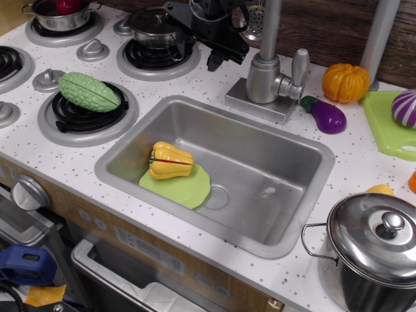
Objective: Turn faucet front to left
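Observation:
The silver-grey faucet [265, 79] stands on its square base plate behind the sink, with its thin pipe rising out of the top of the frame and its stubby lever [299, 65] on the right. A perforated skimmer on the wall shows at the top, just left of the pipe and partly behind my gripper. My black gripper [207, 45] hangs over the counter left of the faucet, between it and the back burner. Its jaws stand apart and hold nothing. One fingertip [215, 64] points down near the counter.
The steel sink [214, 104] holds a yellow squash [170, 160] on a green plate [185, 187]. A lidded pot [155, 23] sits on the burner behind my gripper. A green gourd [88, 91], an eggplant [327, 114], an orange pumpkin [345, 82] and a big pot [377, 250] are around.

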Robot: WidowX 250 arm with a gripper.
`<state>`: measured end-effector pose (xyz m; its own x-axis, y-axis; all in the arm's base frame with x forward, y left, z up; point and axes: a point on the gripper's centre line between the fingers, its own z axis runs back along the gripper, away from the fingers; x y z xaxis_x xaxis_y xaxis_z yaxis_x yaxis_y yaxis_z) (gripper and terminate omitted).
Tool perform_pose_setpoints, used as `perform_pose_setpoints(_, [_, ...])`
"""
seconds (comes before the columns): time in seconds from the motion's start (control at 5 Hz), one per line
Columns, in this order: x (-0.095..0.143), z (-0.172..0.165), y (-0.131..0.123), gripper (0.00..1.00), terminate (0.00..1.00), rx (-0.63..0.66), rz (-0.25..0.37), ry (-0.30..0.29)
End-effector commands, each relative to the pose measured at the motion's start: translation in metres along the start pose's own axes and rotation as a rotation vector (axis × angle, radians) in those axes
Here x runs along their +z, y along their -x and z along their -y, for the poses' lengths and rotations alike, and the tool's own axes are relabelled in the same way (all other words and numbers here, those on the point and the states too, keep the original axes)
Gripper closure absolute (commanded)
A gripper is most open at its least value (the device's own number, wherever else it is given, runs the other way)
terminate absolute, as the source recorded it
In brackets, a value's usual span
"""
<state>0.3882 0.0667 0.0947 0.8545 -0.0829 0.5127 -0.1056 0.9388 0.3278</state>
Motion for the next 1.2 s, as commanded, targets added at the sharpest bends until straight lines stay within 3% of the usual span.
perform_pose_setpoints(0.0, [-0.001, -0.022, -0.029, 1.0, 0.0, -0.031, 0.118, 0.002])
perform_pose_setpoints(1.0, [-0.022, -0.048, -0.066, 1.0, 0.0, -0.06, 0.2, -0.041])
